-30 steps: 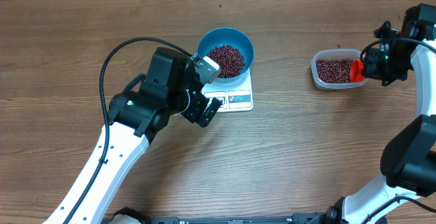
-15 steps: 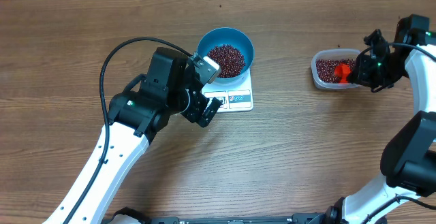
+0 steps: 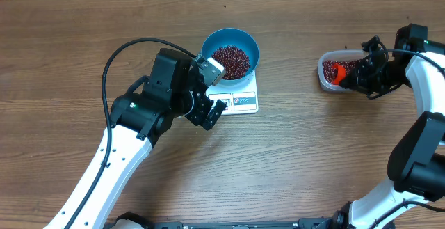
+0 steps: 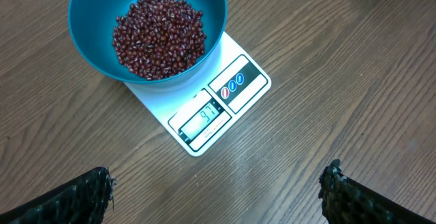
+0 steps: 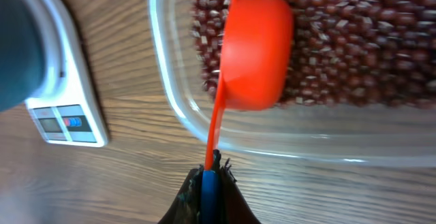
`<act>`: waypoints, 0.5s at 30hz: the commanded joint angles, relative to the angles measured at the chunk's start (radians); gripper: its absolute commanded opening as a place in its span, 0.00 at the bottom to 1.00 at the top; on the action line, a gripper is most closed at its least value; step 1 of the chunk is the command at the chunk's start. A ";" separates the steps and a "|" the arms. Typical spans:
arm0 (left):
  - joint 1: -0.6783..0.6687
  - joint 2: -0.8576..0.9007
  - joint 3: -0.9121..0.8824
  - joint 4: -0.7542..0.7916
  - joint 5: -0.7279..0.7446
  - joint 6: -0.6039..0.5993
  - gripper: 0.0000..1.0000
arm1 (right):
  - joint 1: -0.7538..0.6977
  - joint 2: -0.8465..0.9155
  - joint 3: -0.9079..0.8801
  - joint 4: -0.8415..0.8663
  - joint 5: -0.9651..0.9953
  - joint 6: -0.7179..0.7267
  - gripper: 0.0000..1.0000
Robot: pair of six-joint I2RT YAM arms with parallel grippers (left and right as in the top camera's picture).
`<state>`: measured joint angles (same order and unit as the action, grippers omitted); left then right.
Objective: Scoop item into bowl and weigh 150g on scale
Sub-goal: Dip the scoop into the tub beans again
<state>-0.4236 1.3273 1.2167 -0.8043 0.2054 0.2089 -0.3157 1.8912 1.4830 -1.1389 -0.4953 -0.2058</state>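
In the overhead view the left arm's body covers the near left corner of the scale [image 3: 240, 93], and the left pincer [image 3: 213, 111] shows only as a dark shape beside it. The left wrist view cuts its fingers [image 4: 82, 197] off at the lower frame edge, but they stand wide apart with nothing but bare desk [image 4: 340, 81] between them. The display [image 4: 208, 120] is lit, yet its digits are too faint to read with confidence.

The bowl [image 4: 211, 6] sits on the far half of the scale, near the middle of the desk and toward its far edge. Its rim is clipped by the top of the left wrist frame. Beans [image 4: 158, 37] fill its bottom in a loose heap. Bowl and scale lie ahead of the open left pincer, apart from it, with the scale's display edge nearest to the fingertips.

Toward the right edge of the desk stands a clear tub [image 3: 323, 76] holding more beans [image 5: 354, 54], blurred in the right wrist view and cut off at the frame's top and right. The right pincer [image 5: 210, 176] is clamped together on the blue handle tip [image 5: 208, 190] of an orange-red scoop [image 5: 255, 47]. The scoop's cup hangs over the tub, its underside turned to the camera, so what it holds is hidden. Whether it touches the beans I cannot tell.
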 commanded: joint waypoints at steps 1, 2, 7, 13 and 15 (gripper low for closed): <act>-0.002 -0.013 0.023 0.000 0.001 -0.014 1.00 | 0.006 -0.026 -0.005 0.027 -0.084 0.051 0.04; -0.002 -0.013 0.023 0.000 0.001 -0.014 1.00 | 0.006 -0.026 -0.005 0.037 -0.084 0.068 0.04; -0.002 -0.013 0.023 0.000 0.001 -0.014 0.99 | -0.003 -0.026 -0.005 0.077 -0.097 0.106 0.04; -0.002 -0.013 0.023 0.000 0.001 -0.014 1.00 | -0.088 -0.026 -0.005 0.086 -0.190 0.104 0.04; -0.002 -0.013 0.023 0.000 0.001 -0.014 1.00 | -0.126 -0.026 -0.005 0.079 -0.220 0.100 0.04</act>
<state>-0.4236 1.3273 1.2167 -0.8047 0.2054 0.2089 -0.4011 1.8912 1.4826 -1.0603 -0.6399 -0.1051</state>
